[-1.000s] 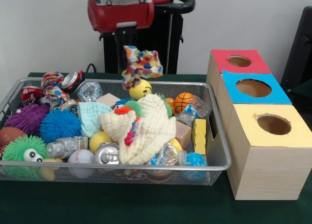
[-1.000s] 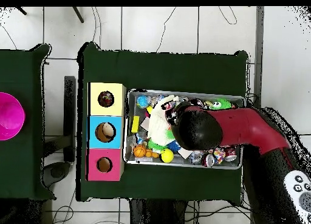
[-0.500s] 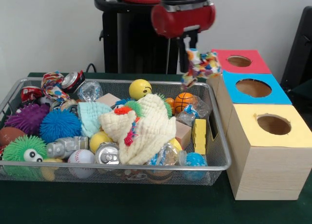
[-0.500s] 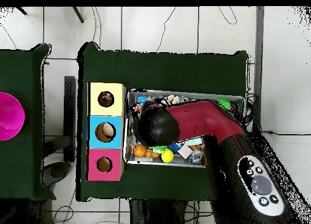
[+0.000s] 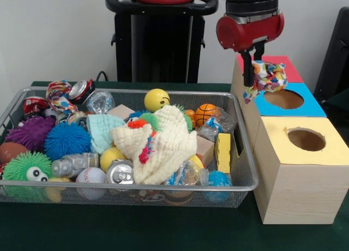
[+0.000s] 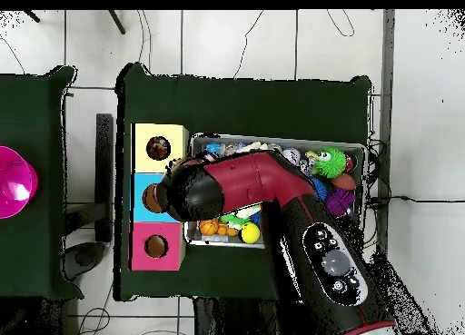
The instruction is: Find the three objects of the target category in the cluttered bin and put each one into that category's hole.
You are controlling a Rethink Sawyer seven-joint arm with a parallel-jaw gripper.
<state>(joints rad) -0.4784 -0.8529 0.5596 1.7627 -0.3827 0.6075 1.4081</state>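
Front view shows the big wire bin (image 5: 240, 175) filling the left of the frame. Right of it stand the boxes, with the yellow-topped box's hole (image 5: 306, 139) at lower right. At upper right the jaws (image 5: 252, 76) pinch a spotted cloth (image 5: 265, 77) above the blue-topped box (image 5: 283, 100). Letting go here would drop it down the wrong hole.

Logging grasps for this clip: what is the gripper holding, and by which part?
The gripper holds a spotted cloth piece, pinched at its left edge; the rest bunches and hangs rightward beside the jaws.
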